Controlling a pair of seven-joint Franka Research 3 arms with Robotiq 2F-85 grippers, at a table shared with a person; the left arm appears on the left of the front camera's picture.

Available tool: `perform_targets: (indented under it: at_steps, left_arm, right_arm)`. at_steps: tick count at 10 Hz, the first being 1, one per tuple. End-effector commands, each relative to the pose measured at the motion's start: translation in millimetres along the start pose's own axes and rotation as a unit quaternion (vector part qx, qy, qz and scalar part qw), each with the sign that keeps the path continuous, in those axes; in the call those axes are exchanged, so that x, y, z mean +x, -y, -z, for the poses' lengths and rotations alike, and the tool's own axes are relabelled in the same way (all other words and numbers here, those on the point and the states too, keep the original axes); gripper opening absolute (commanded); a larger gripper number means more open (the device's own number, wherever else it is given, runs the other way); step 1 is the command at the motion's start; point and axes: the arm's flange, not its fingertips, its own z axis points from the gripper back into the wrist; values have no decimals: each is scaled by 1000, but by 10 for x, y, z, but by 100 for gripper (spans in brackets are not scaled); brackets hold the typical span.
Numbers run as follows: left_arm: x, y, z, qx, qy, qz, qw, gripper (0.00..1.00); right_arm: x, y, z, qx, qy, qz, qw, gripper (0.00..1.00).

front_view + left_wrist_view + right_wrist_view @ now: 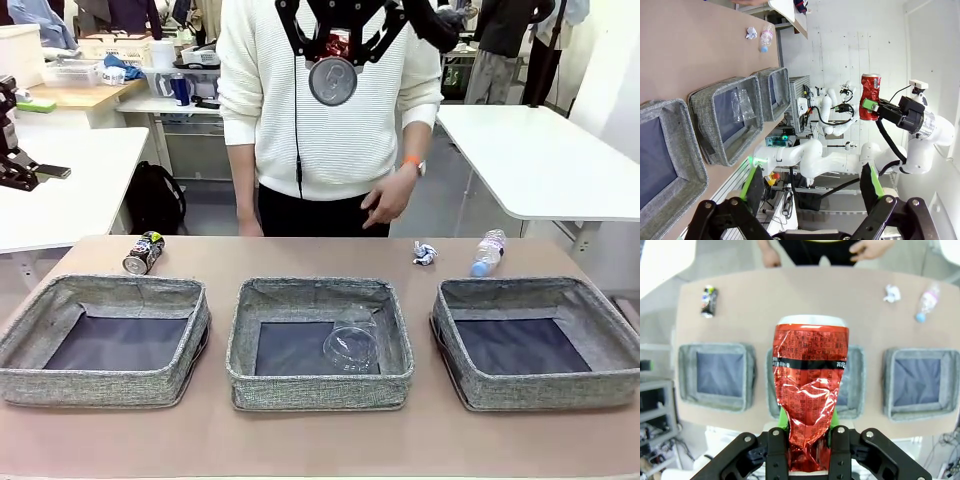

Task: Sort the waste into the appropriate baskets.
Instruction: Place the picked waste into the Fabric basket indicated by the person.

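Red crushed can (809,385) clamped in right gripper (808,421) high over middle basket (320,291) (clear cup (351,347) at its 4 o'clock); left gripper (811,172) with jaws apart.

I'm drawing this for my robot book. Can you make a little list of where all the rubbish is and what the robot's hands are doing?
Right gripper: shut on the crushed red can, held up in the air
Left gripper: open, holding nothing
Middle basket: clear plastic cup inside
Table, far side: dark printed can, paper wad, small bottle
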Motion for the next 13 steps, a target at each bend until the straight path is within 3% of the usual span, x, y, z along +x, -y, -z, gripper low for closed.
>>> perform_targets:
  at_steps: [1,11,13]
  left_arm:
    - [-23,13,-10,-1,-5,7,1000,100]
    - [-23,13,-10,-1,-5,7,1000,100]
    - [-23,13,-10,-1,-5,7,1000,100]
  right_arm:
    - [-38,18,7,2,-2,0,1000,31]
    - [0,0,0,0,0,0,1000,31]
    - [-312,539,140,44,-21,-60,997,31]
